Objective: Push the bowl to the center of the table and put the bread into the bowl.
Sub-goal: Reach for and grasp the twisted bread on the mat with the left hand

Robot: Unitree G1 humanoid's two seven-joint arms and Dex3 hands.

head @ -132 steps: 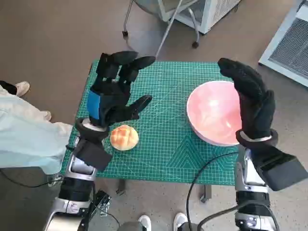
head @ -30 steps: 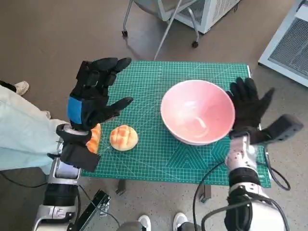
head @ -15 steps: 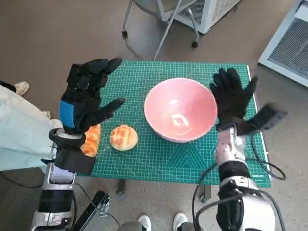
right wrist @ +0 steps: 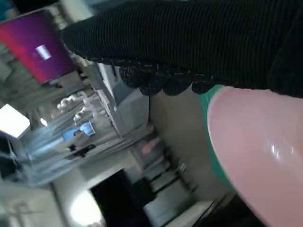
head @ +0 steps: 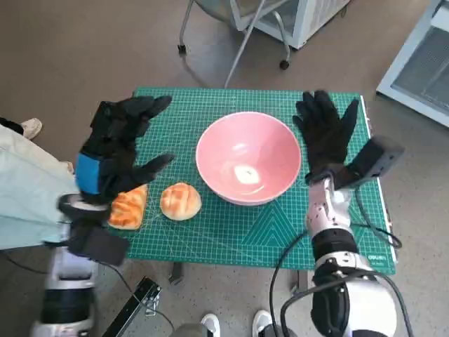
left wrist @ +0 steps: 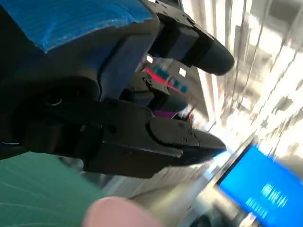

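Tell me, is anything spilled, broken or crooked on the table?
Nothing stands out. The pink bowl sits upright and empty near the middle of the green mat. The round bun and the other bread lie whole beside it.

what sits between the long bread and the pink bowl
In the head view, a round golden bun lies between the long glazed bread and the pink bowl.

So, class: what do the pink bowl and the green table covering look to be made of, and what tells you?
Pink bowl: probably glossy plastic or glazed ceramic; the smooth inside shows a bright reflected highlight. Which of the two cannot be told.

Green covering: looks like a matte rubbery cutting mat, judging by its printed pale grid and angle lines and its lack of glare.
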